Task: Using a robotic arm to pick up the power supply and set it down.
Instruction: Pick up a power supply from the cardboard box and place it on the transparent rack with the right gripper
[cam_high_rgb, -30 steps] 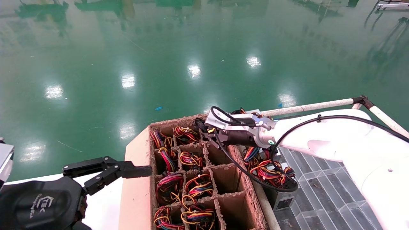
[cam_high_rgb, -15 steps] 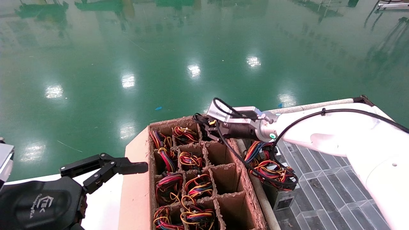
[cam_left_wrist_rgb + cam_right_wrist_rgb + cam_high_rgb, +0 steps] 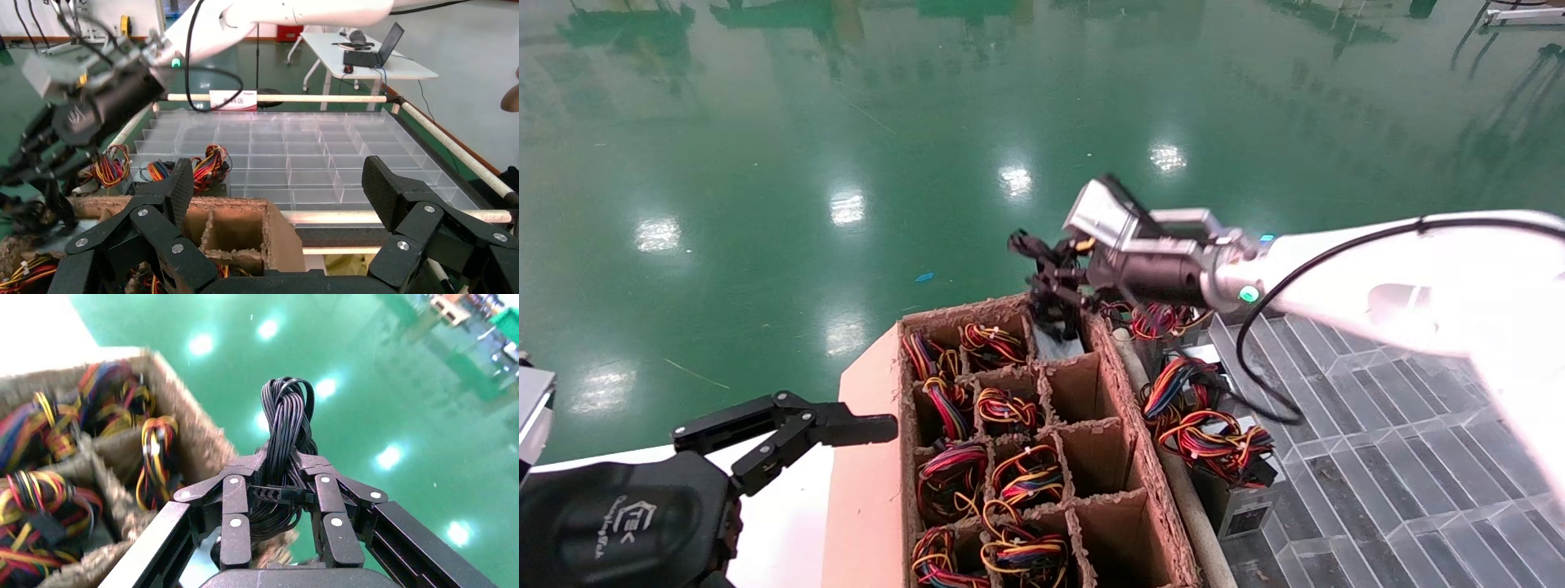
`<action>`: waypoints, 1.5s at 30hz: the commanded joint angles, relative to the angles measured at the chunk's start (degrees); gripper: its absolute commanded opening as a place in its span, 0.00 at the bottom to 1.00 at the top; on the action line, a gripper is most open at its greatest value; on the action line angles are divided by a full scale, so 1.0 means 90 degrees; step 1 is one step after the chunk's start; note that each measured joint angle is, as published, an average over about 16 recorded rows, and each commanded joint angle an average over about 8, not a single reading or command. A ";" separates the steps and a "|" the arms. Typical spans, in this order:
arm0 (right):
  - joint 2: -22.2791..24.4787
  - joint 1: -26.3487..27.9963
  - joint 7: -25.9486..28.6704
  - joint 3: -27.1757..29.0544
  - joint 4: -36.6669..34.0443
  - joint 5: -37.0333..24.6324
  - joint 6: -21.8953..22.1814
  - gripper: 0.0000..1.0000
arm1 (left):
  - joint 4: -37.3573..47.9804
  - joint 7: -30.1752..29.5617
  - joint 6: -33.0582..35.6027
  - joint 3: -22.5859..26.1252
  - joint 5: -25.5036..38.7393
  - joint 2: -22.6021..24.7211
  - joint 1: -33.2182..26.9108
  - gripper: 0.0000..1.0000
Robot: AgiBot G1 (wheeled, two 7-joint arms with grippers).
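Observation:
My right gripper (image 3: 1048,273) is shut on the thick black cable bundle (image 3: 287,410) of the power supply. It hangs above the far right cell of the cardboard box (image 3: 878,490). The supply's silver-grey body (image 3: 1060,347) shows below the cables, still partly inside that cell. In the right wrist view the right gripper (image 3: 283,462) has both fingers pressed against the bundle, and a black connector lies across between them. The left gripper (image 3: 846,441) is parked open at the box's near left corner. In the left wrist view the left gripper (image 3: 278,184) has nothing between its fingers.
Other cells of the cardboard box hold units with red-yellow-orange wire bundles (image 3: 1009,478). To the right lies a clear compartment tray (image 3: 1369,482), with coloured-wire units (image 3: 1205,433) at its left side. A white rail (image 3: 294,98) borders the tray. Green floor lies beyond.
The right arm has risen, drawing the black cables up out of the far right cell. The left gripper has stayed in place.

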 commanded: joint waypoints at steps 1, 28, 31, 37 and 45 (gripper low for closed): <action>0.0054 0.0088 -0.0050 0.0076 -0.0038 0.0118 -0.0139 0.00 | 0.0000 0.0000 0.0000 0.0001 -0.0001 0.0000 0.0000 1.00; 0.3150 0.1022 0.1281 0.0979 0.1857 0.1382 -0.2465 0.00 | 0.0000 0.0006 -0.0005 0.0012 -0.0008 -0.0005 -0.0003 1.00; 0.3665 0.0889 0.1685 0.1014 0.2402 0.1446 -0.2546 0.00 | 0.0000 0.0006 -0.0006 0.0013 -0.0009 -0.0005 -0.0003 1.00; 0.4728 0.0272 0.2529 0.1169 0.3640 0.1814 -0.2533 0.00 | 0.0000 0.0008 -0.0007 0.0015 -0.0011 -0.0006 -0.0003 1.00; 0.6160 -0.1015 0.3384 0.1447 0.5268 0.2730 -0.2035 0.00 | 0.0000 0.0009 -0.0008 0.0018 -0.0013 -0.0008 -0.0004 1.00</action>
